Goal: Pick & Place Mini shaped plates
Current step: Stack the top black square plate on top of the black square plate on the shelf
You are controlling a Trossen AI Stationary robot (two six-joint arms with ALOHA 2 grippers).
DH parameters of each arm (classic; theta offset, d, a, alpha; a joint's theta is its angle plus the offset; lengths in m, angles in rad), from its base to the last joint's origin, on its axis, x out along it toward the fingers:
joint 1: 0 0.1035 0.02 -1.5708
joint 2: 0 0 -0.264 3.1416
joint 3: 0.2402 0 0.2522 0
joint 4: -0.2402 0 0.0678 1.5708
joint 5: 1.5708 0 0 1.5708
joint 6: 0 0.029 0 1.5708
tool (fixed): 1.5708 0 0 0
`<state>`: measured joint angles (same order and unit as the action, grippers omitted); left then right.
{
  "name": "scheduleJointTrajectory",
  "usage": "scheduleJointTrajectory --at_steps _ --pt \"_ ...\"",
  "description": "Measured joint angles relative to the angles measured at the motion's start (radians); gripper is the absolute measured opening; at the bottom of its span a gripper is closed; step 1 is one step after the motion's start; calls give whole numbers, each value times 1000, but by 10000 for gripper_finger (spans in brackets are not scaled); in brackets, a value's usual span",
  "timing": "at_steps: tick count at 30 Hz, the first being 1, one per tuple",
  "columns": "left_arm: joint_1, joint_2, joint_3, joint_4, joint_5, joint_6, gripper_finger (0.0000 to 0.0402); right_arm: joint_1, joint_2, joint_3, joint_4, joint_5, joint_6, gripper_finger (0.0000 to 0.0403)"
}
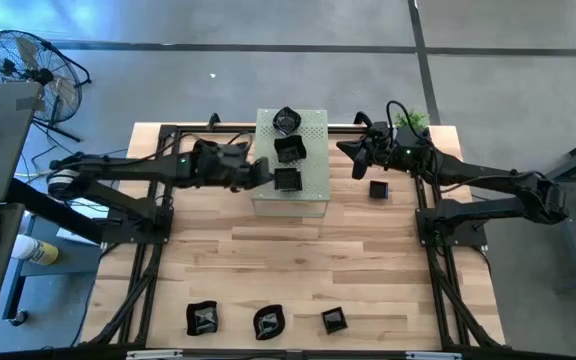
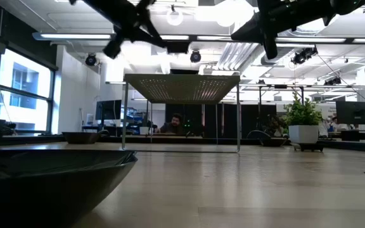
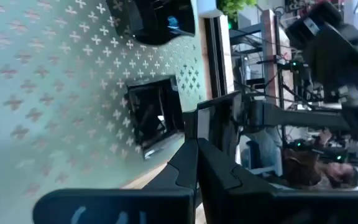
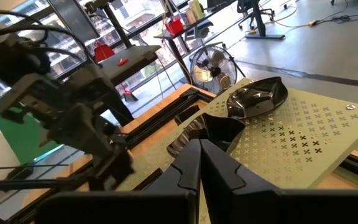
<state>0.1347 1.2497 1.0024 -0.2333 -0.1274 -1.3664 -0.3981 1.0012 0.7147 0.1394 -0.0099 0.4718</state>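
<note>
Hovering beside the pale green box (image 1: pixel 318 150) with three plates (image 1: pixel 287 150), both end effectors closed, left on a black plate, right empty.

Left hand (image 1: pixel 264 172) raised, fingers closed on a black plate, arm stretched inward, right hand (image 1: pixel 345 150) raised opposite and near it, fingers pressed together, empty, arm bent at elbow

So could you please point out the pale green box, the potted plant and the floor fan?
Pale green box (image 1: pixel 313 150), high view, bare top right.
Potted plant (image 2: pixel 303 134), low view, white pot.
Floor fan (image 1: pixel 18 58), high view, grille centre.
</note>
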Motion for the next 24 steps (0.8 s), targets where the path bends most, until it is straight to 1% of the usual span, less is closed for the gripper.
scheduleJointTrajectory --at_steps 3,8,18,24 --pt "30 54 21 57 43 -29 0 0 0 0 -4 -7 0 4" --pt "42 99 20 45 67 -104 0 0 0 0 -8 -35 -5 5" --pt "42 124 19 50 31 -131 0 0 0 0 -8 -50 -9 6" --pt "42 124 19 17 17 -131 11 0 0 0 -8 -50 -27 2"
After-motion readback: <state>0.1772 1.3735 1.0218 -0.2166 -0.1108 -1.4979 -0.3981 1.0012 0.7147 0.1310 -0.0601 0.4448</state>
